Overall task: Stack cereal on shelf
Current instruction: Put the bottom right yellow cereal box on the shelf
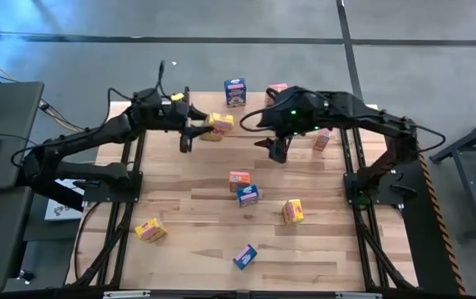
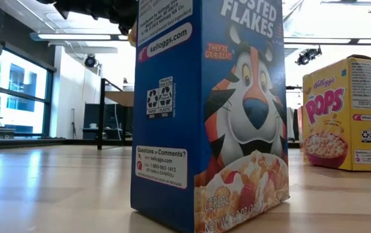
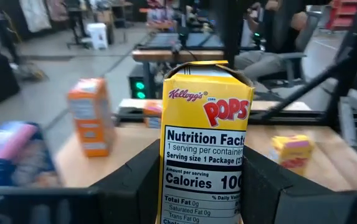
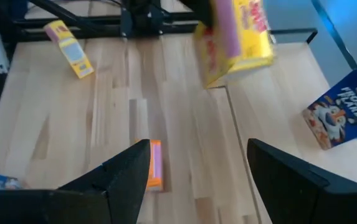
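left gripper (image 3: 203, 186) clamped on yellow box (image 1: 220, 124) above table | right gripper (image 4: 194, 168) apart, empty above table | risk: collision, both crowding same space

You have a yellow Pops box (image 3: 206, 149) upright between the left fingers (image 3: 134, 186), raised over the surface's far side. A blue Frosted Flakes box (image 1: 235, 91) stands upright at the far edge. Orange (image 1: 238, 178), blue (image 1: 248, 195) and yellow (image 1: 293, 211) boxes sit mid-surface; another yellow (image 1: 150, 230) and blue (image 1: 244, 257) lie nearer.
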